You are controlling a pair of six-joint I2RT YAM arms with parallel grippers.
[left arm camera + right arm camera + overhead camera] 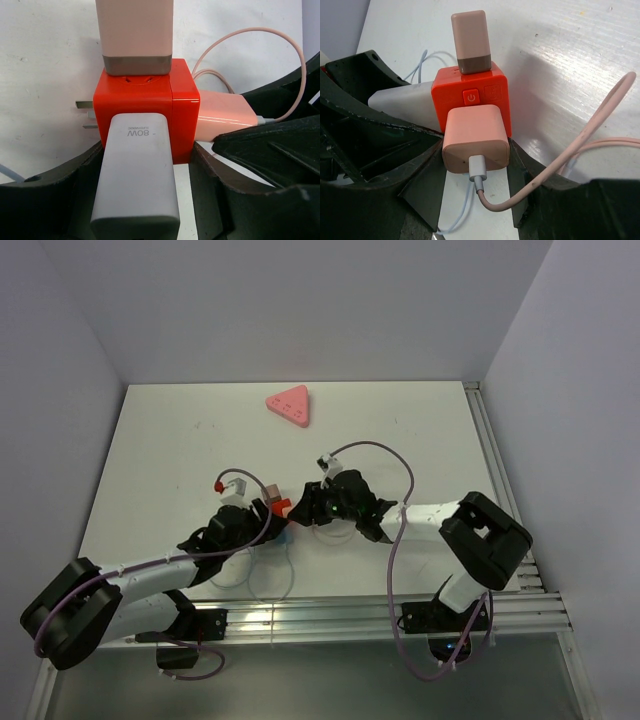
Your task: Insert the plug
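Just in from the counter's near edge, at its middle, the left gripper [146, 152] straddles a grey 80W charger [135, 185] seated in the red adapter cube [150, 97]; I cannot tell whether its fingers press. The right gripper [476, 150] is clamped on the pink plug [476, 137], flush against the cube's side. A pink triangle [290, 405] lies by the far edge.

A white table [180, 440] fills the middle of the top view, closed in by plain pale walls [300, 300] at 9, 12 and 3 o'clock. A pink triangular block [290, 405] with rounded corners lies flat near the table's 12 o'clock edge, one corner pointing toward 6 o'clock, well apart from everything else. Aluminium rails [490, 450] run along the 3 o'clock edge, and more rails [330, 615] along the 6 o'clock edge.
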